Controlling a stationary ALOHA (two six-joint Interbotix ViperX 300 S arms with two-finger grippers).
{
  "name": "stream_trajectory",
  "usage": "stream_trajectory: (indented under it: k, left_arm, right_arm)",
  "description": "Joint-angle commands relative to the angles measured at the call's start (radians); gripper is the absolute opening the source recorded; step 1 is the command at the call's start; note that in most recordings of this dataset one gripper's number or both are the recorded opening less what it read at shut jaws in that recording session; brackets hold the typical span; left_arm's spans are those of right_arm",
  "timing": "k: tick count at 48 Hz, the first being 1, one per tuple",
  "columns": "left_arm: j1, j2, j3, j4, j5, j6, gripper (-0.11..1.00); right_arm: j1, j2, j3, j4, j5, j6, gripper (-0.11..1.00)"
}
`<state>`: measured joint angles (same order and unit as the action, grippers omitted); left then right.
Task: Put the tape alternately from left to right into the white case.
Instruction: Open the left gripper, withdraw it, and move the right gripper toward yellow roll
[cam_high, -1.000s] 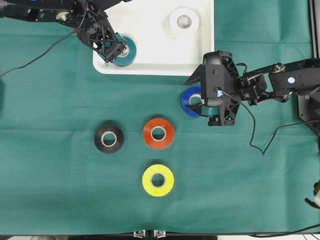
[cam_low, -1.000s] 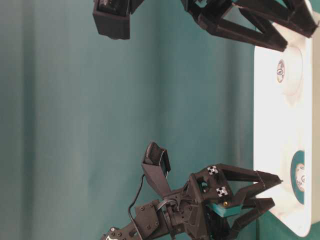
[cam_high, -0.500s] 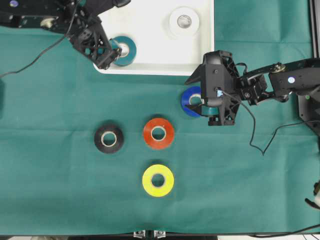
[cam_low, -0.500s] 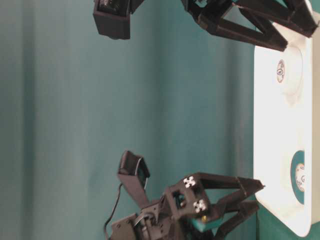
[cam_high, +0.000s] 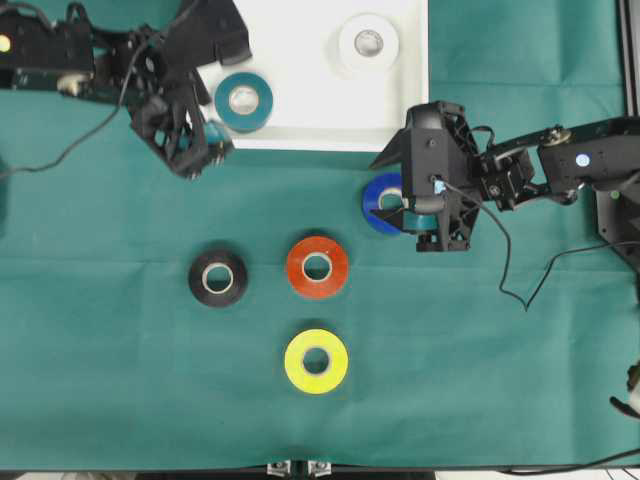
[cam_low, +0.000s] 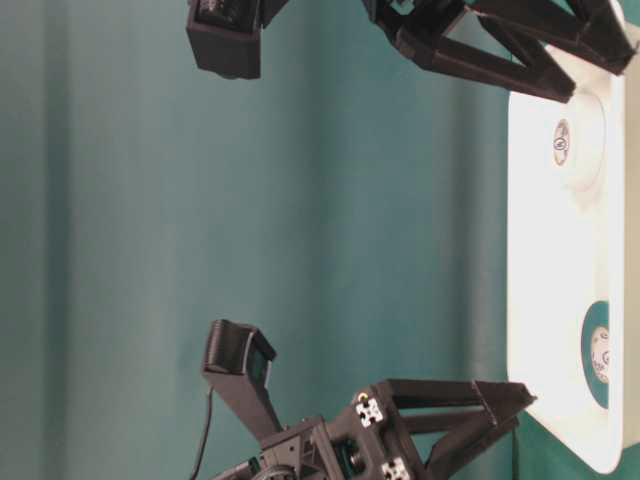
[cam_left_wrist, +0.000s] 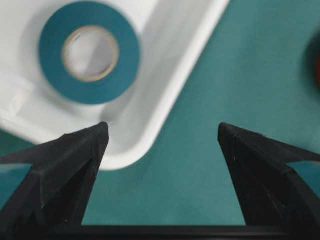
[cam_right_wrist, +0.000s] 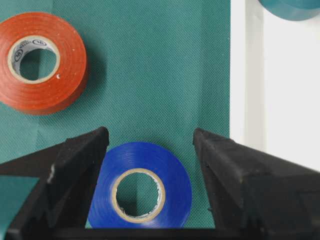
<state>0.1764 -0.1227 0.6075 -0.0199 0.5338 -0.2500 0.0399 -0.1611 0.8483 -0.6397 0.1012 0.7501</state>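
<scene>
Tape rolls, going left to right across the overhead view. Left gripper (cam_high: 195, 150) spread wide and empty, hanging over the green cloth (cam_high: 100, 330) just outside the near-left corner of the white case (cam_high: 300, 135). Teal roll (cam_high: 244, 101) lying flat inside that case near the same corner, apart from both fingers. White roll (cam_high: 369, 43) also inside, toward the far-right part. On the cloth below: black roll (cam_high: 218, 277), then red-orange roll (cam_high: 317, 267), with yellow roll (cam_high: 316, 361) nearest the bottom edge. Further right, blue roll (cam_high: 385, 203) flat on the cloth, just outside the case rim. Right gripper (cam_high: 425, 215) spread wide, one finger on each side of the blue roll, not yet pinching.

Step in hand, as judged: take the blue roll with the right side. For doing well: lower until the fingertips nearly meet the cloth, keep the roll centred between them, then press together across the outer wall, not on the pale core. Lift straight before crossing the rim, to avoid catching the raised edge. Keep the left side away from the case meanwhile.
</scene>
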Motion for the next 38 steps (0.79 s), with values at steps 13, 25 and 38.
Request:
stream_trajectory:
  k: [13,25,38]
  left_arm:
    - [-0.069,-0.081,0.075,-0.002,-0.169,0.138,0.73]
    - [-0.087,-0.176,0.198,-0.002,-0.325,0.143,0.73]
    - [-0.094,-0.23,0.295,-0.002,-0.532,0.144,0.73]
  right_arm:
    - [0.003,-0.028,-0.015,0.0,-0.025,-0.005,0.76]
    - [0.002,-0.097,0.044,0.0,-0.133,-0.006,0.76]
    - [0.003,-0.103,0.054,0.0,-0.19,-0.003,0.76]
